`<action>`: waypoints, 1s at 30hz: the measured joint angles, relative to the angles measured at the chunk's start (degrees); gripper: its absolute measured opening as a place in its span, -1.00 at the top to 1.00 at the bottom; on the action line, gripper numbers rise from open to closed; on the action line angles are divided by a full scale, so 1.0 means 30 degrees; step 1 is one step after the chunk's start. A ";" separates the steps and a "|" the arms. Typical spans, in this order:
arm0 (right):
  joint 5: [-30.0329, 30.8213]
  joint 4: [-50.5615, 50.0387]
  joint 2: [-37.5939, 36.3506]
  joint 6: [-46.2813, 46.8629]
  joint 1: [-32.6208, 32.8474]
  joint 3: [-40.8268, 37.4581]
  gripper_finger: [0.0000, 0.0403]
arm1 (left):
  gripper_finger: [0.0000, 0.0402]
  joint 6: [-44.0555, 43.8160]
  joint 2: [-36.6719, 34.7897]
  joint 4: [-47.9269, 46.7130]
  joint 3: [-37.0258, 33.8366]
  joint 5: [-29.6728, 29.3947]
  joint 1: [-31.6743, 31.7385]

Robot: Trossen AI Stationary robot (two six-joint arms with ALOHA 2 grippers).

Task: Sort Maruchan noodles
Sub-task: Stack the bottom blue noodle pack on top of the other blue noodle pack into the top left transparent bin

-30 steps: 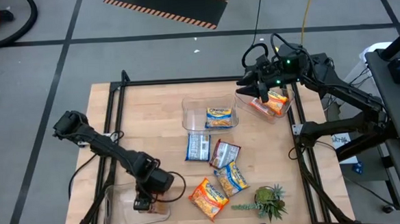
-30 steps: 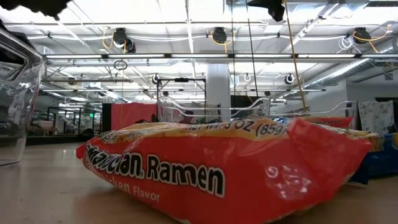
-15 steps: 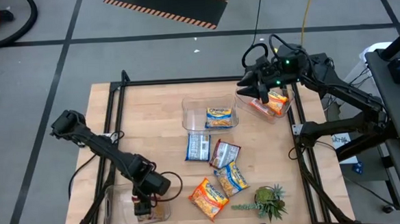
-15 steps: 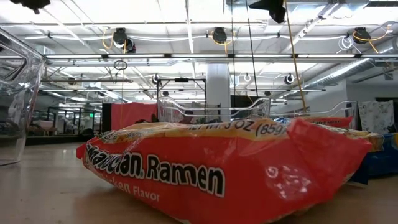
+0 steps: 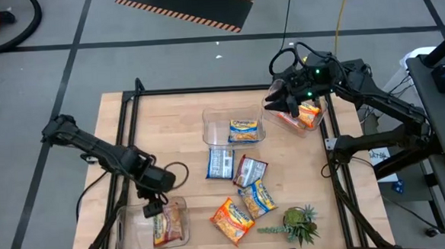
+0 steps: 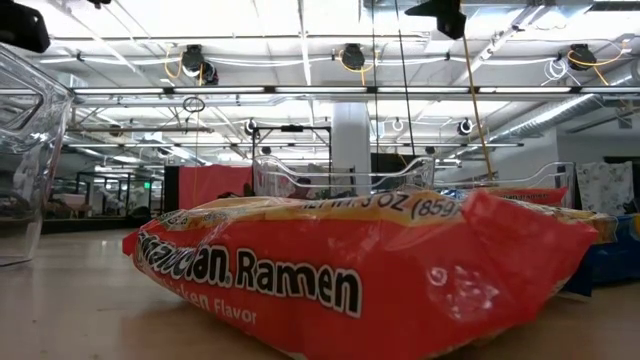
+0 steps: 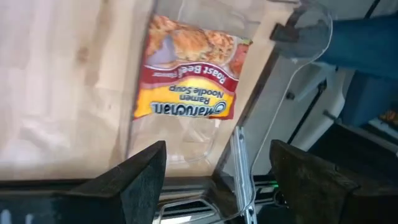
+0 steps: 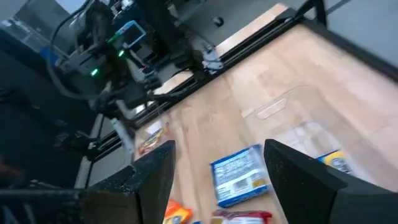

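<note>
My left gripper (image 5: 152, 208) (image 7: 217, 149) is open, just over the far edge of the clear near-left bin (image 5: 129, 234). A red-brown Maruchan packet (image 5: 169, 225) (image 7: 186, 74) lies flat on that bin's floor, clear of the fingers. My right gripper (image 5: 282, 102) (image 8: 219, 155) is open above the far-right bin (image 5: 318, 127), which holds orange packets (image 5: 307, 114). A blue-and-yellow packet (image 5: 243, 129) lies in the middle bin (image 5: 211, 125). Loose on the table are a blue-white packet (image 5: 221, 163), a red-brown one (image 5: 249, 169), a blue-yellow one (image 5: 257, 198) and an orange one (image 5: 232, 218) (image 6: 350, 270).
A small green spiky plant (image 5: 296, 223) sits near the table's near right corner. Black frame rails (image 5: 127, 122) run along the table's left and right sides. Bare wood (image 5: 162, 135) lies between the left rail and the middle bin.
My left gripper has risen out of the near-left bin and drawn back toward the far edge, its arm swinging out to the left. The red-brown packet it hid now lies uncovered on the bin's floor.
</note>
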 joint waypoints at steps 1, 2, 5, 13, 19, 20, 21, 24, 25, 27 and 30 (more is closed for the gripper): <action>-0.0007 -0.0007 0.0000 0.0263 0.0230 0.0000 -0.19 | -0.44 0.0012 -0.0213 -0.0148 0.0000 -0.0042 0.0189; -0.0002 -0.0008 0.0000 0.0605 0.0512 0.0000 -0.19 | -0.44 0.0012 -0.0426 -0.0153 0.0000 -0.0042 0.0437; 0.0117 -0.0008 0.0000 0.1654 0.1399 0.0000 -0.19 | -0.44 0.0040 -0.1019 -0.0103 0.0000 -0.0336 0.1010; 0.2574 -0.0535 0.0000 0.4151 0.4710 0.0000 -0.19 | -0.44 0.0480 -0.2147 0.0008 0.0000 -0.0946 0.2348; 0.5200 -0.1520 0.0258 0.5475 0.7415 0.0000 -0.19 | -0.44 0.1490 -0.2223 0.0430 0.0000 -0.2646 0.3143; 0.5491 -0.1545 0.0427 0.5769 0.7813 0.0002 -0.19 | -0.44 0.1701 -0.2223 0.0657 0.0000 -0.2881 0.3213; 0.5534 -0.1591 0.0567 0.6074 0.8154 0.0007 -0.19 | -0.44 0.1915 -0.2230 0.1038 0.0000 -0.3092 0.3277; 0.5595 -0.2312 0.1241 0.7216 0.9066 0.0007 -0.19 | -0.44 0.2206 -0.2223 0.2218 0.0000 -0.3447 0.3449; 0.5668 -0.2487 0.1496 0.7669 0.9337 0.0007 -0.19 | -0.44 0.2185 -0.2223 0.2593 0.0000 -0.3559 0.3483; 0.6093 -0.3161 0.2070 0.8624 0.9890 0.0007 -0.19 | -0.44 0.2181 -0.2223 0.3295 0.0000 -0.3639 0.3500; 0.6084 -0.4051 0.3024 1.0368 1.0449 0.0007 -0.19 | -0.44 0.2480 -0.2223 0.3906 0.0000 -0.3663 0.3502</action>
